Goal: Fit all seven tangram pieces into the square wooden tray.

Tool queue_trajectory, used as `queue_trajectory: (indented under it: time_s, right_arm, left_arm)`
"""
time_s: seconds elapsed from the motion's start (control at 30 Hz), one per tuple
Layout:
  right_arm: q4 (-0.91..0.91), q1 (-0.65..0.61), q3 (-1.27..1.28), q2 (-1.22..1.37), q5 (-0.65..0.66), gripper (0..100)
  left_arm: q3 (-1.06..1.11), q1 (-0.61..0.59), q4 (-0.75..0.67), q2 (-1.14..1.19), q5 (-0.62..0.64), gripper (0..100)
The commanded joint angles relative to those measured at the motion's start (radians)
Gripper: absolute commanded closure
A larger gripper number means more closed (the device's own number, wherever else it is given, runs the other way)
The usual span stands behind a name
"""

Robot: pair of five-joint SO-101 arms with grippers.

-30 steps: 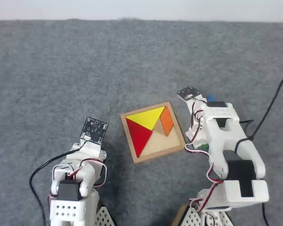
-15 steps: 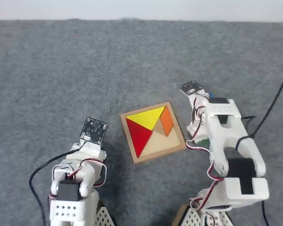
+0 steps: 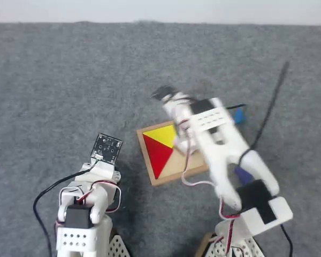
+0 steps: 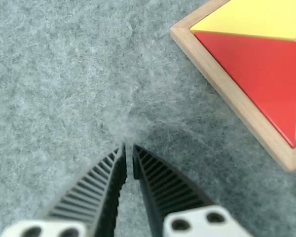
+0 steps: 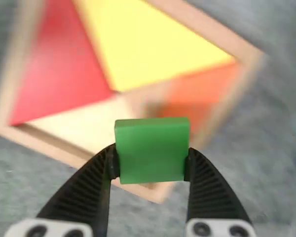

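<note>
Swung in over the square wooden tray (image 4: pixel 237 96) now, right end effector (image 5: pixel 150 158) is clamped on a green square block (image 5: pixel 152 147), so placement's prob. next; left end effector (image 4: pixel 129 153) sits nearly closed beside tray.

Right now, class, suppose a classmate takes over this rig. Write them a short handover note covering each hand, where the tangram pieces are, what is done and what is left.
Left hand: shut, holding nothing, low over the grey mat beside the tray.
Right hand: shut on the green square, above the tray.
Done: yellow triangle, red triangle and orange piece lie in the tray.
Left: seat the green square in the bare part, then fit the blue piece lying on the mat beyond the tray, and the other two.
</note>
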Motion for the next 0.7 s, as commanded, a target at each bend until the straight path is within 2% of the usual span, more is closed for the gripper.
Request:
queue_trajectory:
  time_s: [0.0,0.33,0.67]
  right_arm:
    - [-0.035,-0.09,-0.028,-0.012,-0.031,92.9]
    - [-0.061,-0.111,0.032,-0.001,0.021,93.0]
    - [-0.058,-0.116,0.075,-0.001,0.132,92.4]
  left_arm:
    - [-0.01,-0.005,0.003,-0.017,-0.008,98]
    - [-0.01,-0.005,0.003,-0.017,-0.008,98]
    - [-0.01,-0.005,0.003,-0.017,-0.008,98]
